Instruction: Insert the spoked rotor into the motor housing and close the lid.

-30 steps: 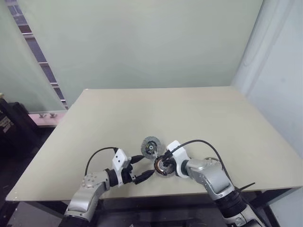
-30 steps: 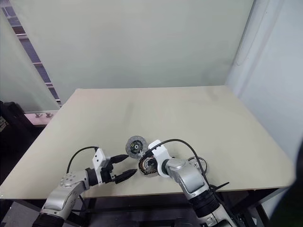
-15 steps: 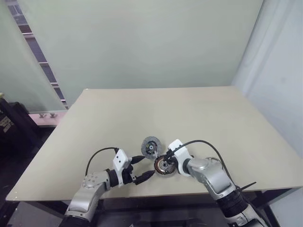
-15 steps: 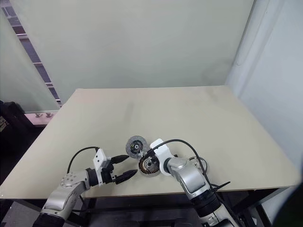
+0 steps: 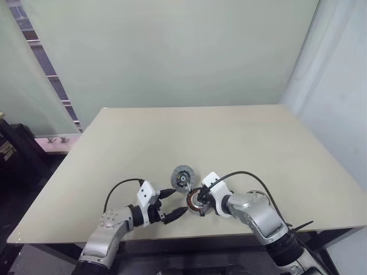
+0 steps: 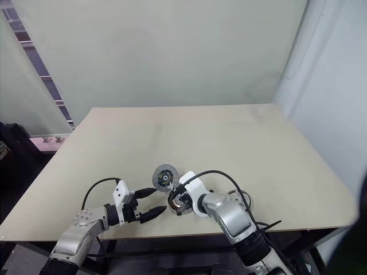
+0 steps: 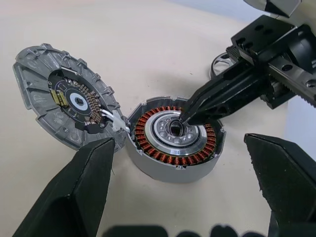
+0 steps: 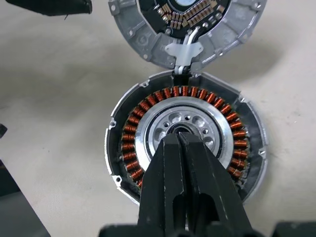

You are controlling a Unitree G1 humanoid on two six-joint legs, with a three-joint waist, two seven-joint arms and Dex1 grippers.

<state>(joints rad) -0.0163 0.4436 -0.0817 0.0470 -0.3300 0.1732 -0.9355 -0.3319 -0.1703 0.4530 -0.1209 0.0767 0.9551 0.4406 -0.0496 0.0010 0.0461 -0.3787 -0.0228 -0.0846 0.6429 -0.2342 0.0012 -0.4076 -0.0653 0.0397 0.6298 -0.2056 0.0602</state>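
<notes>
The bench [image 5: 241, 143] is a wide beige surface, and the things lie close to its near edge. The right gripper [image 7: 183, 118] reaches down to the motor housing [image 7: 174, 168], and its 2 fingers [image 8: 185, 187] are pressed together with nothing between them; their tips sit in the centre hole of the silver hub. The left gripper [image 5: 170, 205] hovers just beside the housing, on its left side, and its fingers [image 7: 69, 197] are spread wide and hold nothing.

The motor housing is a round grey cup that stands on the bench. A copper-coloured winding ring around the silver hub sits inside this cup, and the spoked rotor lies on the bench to its right. The lid [image 7: 64, 106] is a flat grey disc with a dark circuit part in the middle. It lies open next to the housing, on the far side from the robot, and a short white wire [image 8: 183, 49] joins it to the housing rim.
</notes>
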